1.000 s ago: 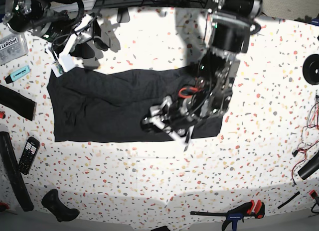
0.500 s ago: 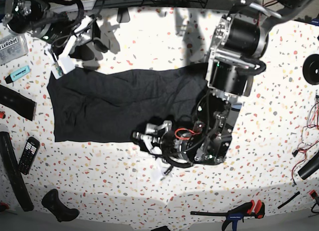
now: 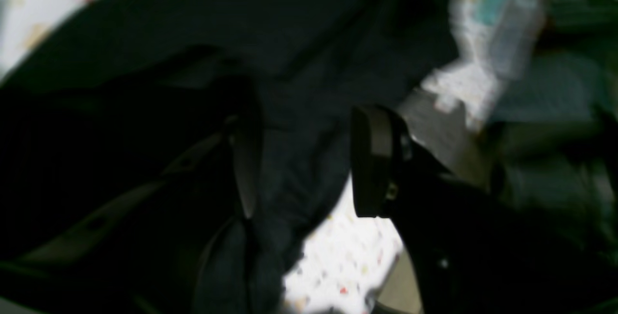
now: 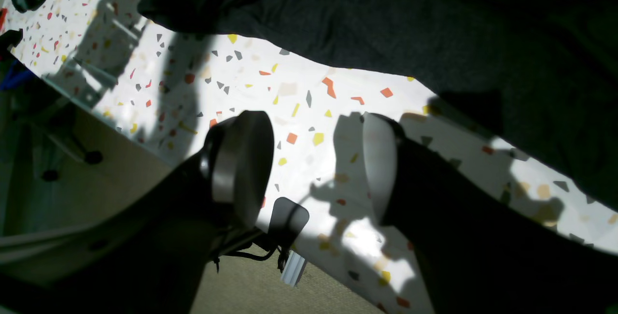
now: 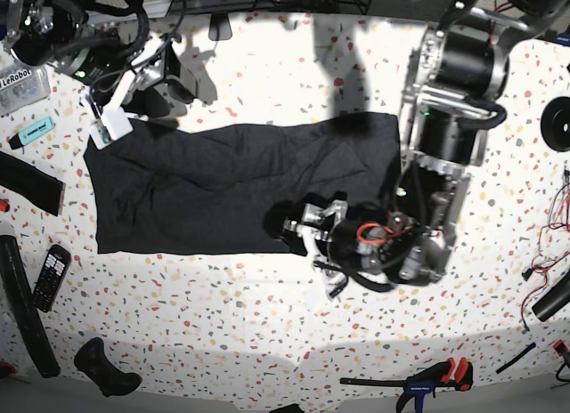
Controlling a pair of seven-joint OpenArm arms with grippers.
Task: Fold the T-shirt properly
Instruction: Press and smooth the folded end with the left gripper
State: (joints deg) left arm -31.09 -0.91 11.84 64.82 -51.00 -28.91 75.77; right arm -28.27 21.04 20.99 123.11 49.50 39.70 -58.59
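A: Count?
B: One T-shirt [image 5: 205, 186], dark, spread flat across the speckled table [image 5: 267, 324], long side left-right. Two arms.
A: Left gripper [image 5: 303, 228]?
B: Well above the shirt's near edge, toward its right end. In the blurry left wrist view the jaws stand apart with dark fabric showing between them; can't tell if it touches either pad. Not gripping.
A: Right gripper [image 4: 316, 164]?
B: Jaws wide, nothing between, over bare table just beside the shirt's edge at the far-left corner.
A: Clutter?
B: One remote [image 5: 51, 276], one clamp [image 5: 427, 382], one teal marker [image 5: 33, 131].
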